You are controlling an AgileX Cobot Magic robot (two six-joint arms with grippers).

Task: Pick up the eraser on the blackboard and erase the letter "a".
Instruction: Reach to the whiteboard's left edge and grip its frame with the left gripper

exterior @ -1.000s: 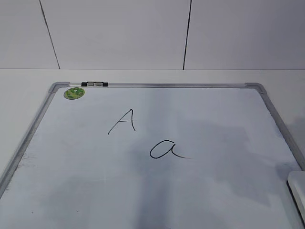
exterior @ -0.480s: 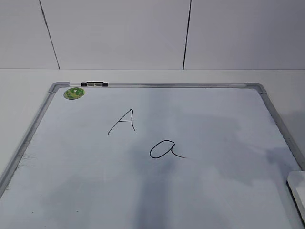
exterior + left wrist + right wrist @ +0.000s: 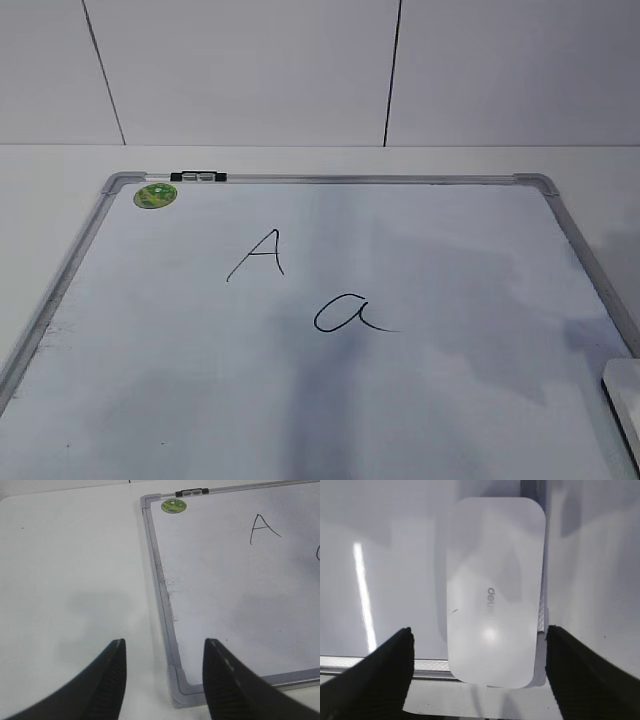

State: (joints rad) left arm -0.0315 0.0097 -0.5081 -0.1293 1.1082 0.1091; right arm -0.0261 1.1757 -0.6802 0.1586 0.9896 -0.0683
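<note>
The right claw (image 3: 479,672) is wide apart, and the eraser (image 3: 492,590) sits right between its tips, in a corner of the blackboard (image 3: 420,420). The eraser looks light, hard and smooth, so it may slip. Best to pinch its two long sides. The left claw (image 3: 164,677) is apart too, holding nothing.

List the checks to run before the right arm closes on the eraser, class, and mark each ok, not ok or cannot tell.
1. Right gripper open: ok.
2. Eraser between its fingers: ok.
3. Fingers low enough to grip: cannot tell.
4. Eraser lies flat at the blackboard corner, overlapping its frame: ok.
5. Letter "a" unerased, nothing covering it: ok.
6. Left gripper open, off the eraser: ok.
</note>
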